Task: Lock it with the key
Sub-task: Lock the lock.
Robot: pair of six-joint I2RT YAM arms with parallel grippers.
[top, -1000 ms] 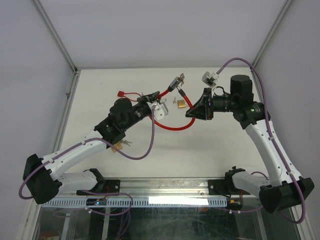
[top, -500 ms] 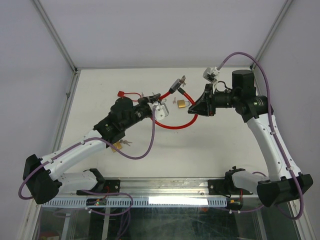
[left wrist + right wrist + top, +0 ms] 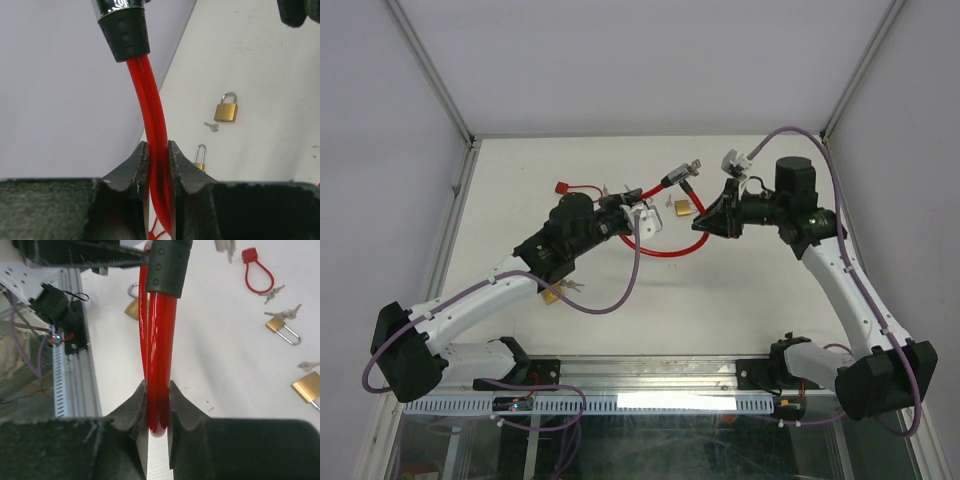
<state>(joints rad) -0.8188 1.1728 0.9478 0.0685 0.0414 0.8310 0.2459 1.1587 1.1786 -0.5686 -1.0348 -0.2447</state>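
A red cable lock (image 3: 665, 254) loops over the middle of the table. Its silver and black lock head (image 3: 678, 177) is lifted, and what looks like the key (image 3: 697, 165) sticks out of its far end. My left gripper (image 3: 625, 207) is shut on the red cable (image 3: 150, 100) just below a black collar (image 3: 125, 32). My right gripper (image 3: 703, 226) is shut on the red cable (image 3: 161, 350) under another black collar (image 3: 167, 265). Both pairs of jaws press the cable from either side, the left gripper (image 3: 157, 147) and the right gripper (image 3: 157, 387) alike.
A brass padlock (image 3: 681, 208) lies between the two grippers. A small red loop lock (image 3: 570, 187) lies at the back left. Another brass padlock with keys (image 3: 555, 294) lies beside the left forearm. More padlocks (image 3: 282, 327) and loose keys (image 3: 211, 126) dot the table.
The lock head has swung down and to the right, now lying nearly level. The right wrist has dropped and turned slightly. The left gripper has dropped a little with the cable.
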